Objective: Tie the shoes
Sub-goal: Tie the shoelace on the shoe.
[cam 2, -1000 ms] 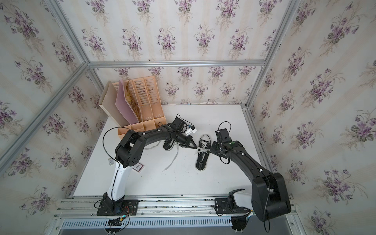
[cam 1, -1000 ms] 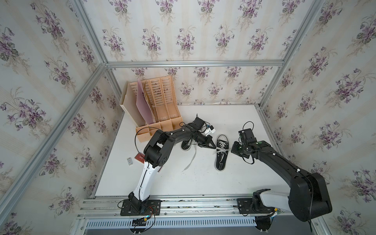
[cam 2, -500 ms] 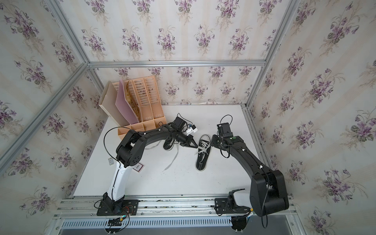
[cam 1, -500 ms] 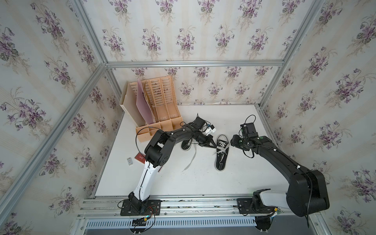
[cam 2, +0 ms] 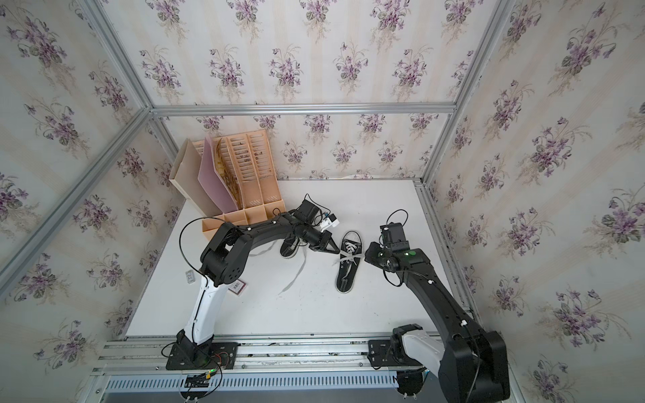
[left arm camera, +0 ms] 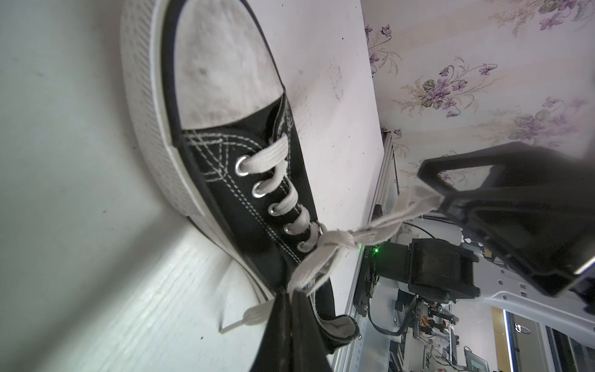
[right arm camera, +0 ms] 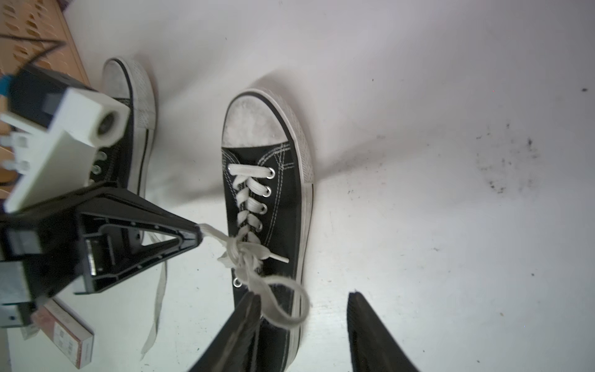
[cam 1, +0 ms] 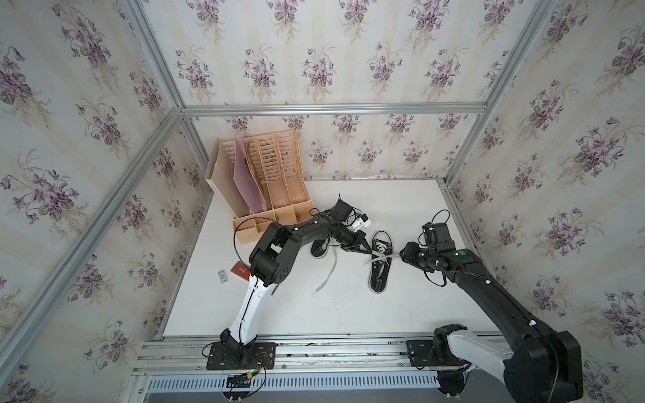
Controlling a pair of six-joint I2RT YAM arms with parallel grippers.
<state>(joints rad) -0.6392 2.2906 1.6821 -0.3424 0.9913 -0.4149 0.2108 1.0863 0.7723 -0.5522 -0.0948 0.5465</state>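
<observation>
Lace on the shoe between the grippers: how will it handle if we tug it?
Likely floppy: the lace curls in a slack loop beside the open right gripper. Probably grippy rather than slippery: it looks flat and woven, and is pinched in the shut left gripper. The shoe looks light and may slide when tugged.

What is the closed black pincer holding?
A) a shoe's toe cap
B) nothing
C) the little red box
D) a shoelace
D: the left gripper is shut on a lace running from the knot on the shoe.
</observation>
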